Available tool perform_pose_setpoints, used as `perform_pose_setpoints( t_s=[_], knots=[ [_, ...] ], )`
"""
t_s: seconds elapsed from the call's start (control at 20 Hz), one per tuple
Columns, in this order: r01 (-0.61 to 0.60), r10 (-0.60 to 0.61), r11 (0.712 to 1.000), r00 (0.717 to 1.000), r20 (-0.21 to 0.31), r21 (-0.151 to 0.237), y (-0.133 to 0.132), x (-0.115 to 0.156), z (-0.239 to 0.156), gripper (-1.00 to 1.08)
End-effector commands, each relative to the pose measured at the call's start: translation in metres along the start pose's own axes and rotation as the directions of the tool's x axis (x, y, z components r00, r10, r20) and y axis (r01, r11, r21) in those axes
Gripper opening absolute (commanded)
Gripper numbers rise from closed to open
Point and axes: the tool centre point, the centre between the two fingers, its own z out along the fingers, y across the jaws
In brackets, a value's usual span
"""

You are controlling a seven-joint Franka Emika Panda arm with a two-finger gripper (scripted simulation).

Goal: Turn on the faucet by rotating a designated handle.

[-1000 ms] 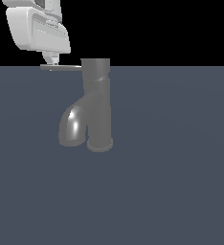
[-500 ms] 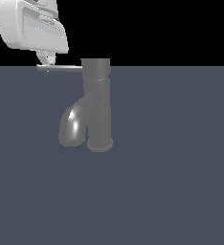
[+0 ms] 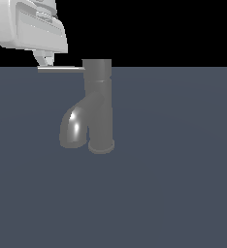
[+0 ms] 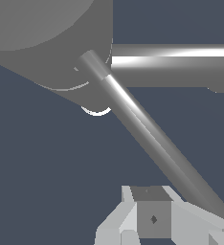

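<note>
The dark-grey faucet [image 3: 99, 99] stands upright on its round base, and its thick curved spout [image 3: 72, 129] bends down on the exterior view's left. The handle [image 3: 61, 69] is a thin round rod that sticks out level from the top cap toward the exterior view's left. My gripper [image 3: 45, 61] hangs just above the handle's outer end, touching or nearly touching it. Its fingers look pressed together and hold nothing. In the wrist view the handle [image 4: 152, 136] runs from the faucet's cap [image 4: 42, 38] to a point beside my fingertips [image 4: 153, 217].
The faucet stands on a flat dark blue-grey surface [image 3: 173, 184] that spreads all around it. The background above the surface is black. Nothing else shows.
My gripper's white body has shifted a little toward the exterior view's left, and its tip has stayed at the handle's outer end. The handle looks almost unmoved.
</note>
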Motion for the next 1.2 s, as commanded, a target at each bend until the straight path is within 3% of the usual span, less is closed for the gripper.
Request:
perform_pose_setpoints(
  t_s=[0.0,1.15],
  knots=[
    [-0.005,0.005,1.0,1.0,-0.003,-0.002,0.006,0.009,0.0,-1.0],
    [0.0,0.0,1.0,1.0,-0.003,-0.005,0.064,0.068,-0.001,-1.0]
  ],
)
